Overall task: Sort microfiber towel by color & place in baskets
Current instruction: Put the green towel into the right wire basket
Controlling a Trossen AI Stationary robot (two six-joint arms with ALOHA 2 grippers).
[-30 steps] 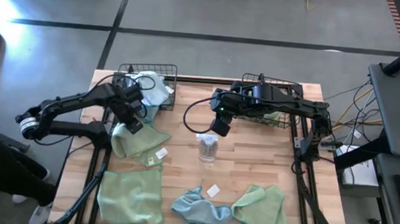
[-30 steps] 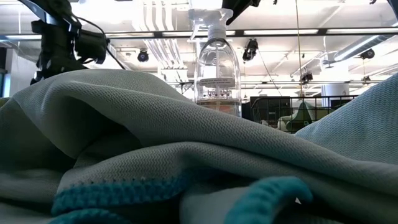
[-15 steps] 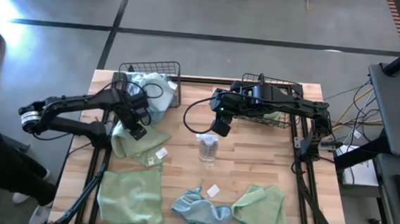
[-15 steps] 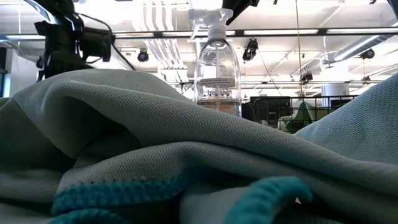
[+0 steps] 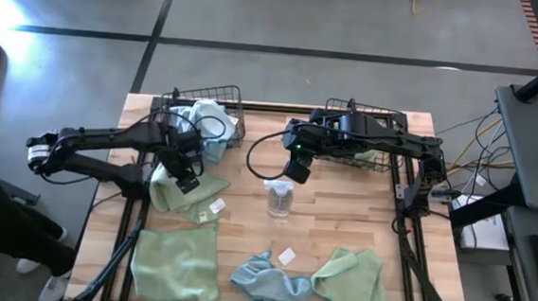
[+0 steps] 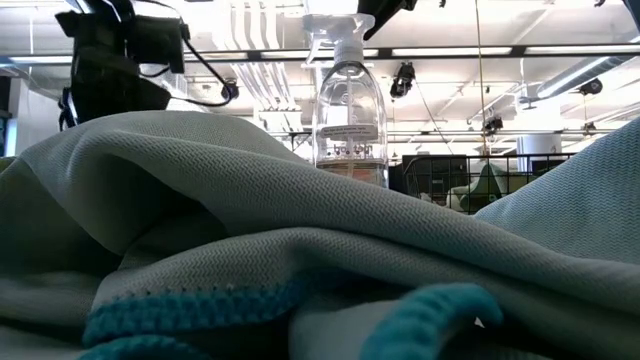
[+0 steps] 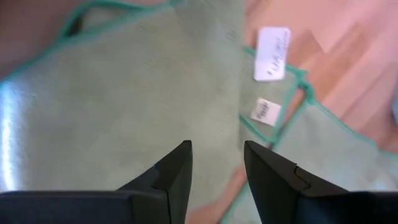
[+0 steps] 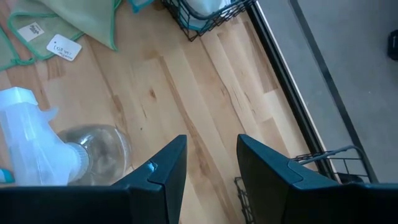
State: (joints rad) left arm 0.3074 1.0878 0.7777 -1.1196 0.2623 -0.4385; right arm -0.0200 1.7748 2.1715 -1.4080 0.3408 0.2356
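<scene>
Light blue towels (image 5: 204, 125) fill the left basket (image 5: 199, 117) at the far left of the counter (image 5: 245, 220); the right basket (image 5: 369, 139) at the far right holds a pale green towel (image 5: 371, 158). More towels lie loose on the wood: a rumpled pale green towel with a white tag (image 5: 188, 192) just in front of the left basket, a flat green towel (image 5: 175, 267) at the near left, a crumpled blue towel (image 5: 265, 281) at the near middle, and a bunched green towel (image 5: 355, 285) at the near right.

The left tool (image 5: 184, 175) hovers over the rumpled green towel (image 7: 112, 106) just near of the left basket, its fingers (image 7: 177, 168) spread apart and holding nothing; the cloth and its white tag (image 7: 272, 45) fill the wrist view beneath them.

The right tool (image 5: 296, 167) hangs above the middle of the counter, just far of a clear spray bottle (image 5: 280, 199), released with a gap between its fingers (image 8: 165, 171). In the right wrist view the bottle (image 8: 50, 149) stands on bare wood, with a corner of the left basket (image 8: 205, 15) beyond.
</scene>
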